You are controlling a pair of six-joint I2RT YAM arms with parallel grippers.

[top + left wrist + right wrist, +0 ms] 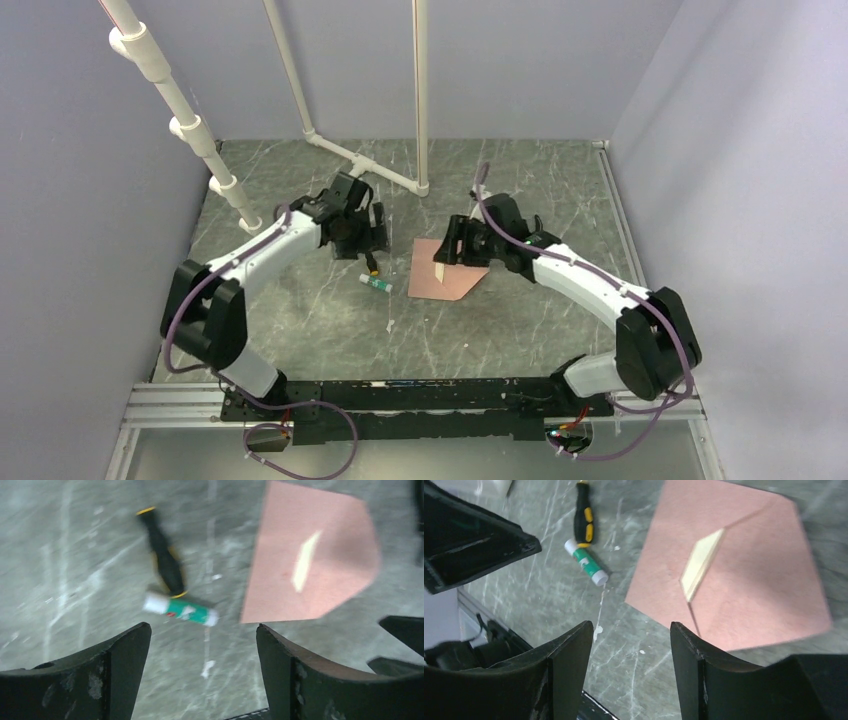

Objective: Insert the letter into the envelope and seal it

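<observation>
At the middle of the table (300, 320), the envelope (455, 282) is lying flat. Only a narrow pale strip of the letter (701, 562) is showing along a fold on its face, the rest being covered by pink paper. The left gripper (202, 635) and right gripper (631, 630) are hovering on either side, jaws standing wide apart, gripping nothing. A glue stick (180, 609) and screwdriver (162, 555) are lying together just left of the envelope.
</observation>
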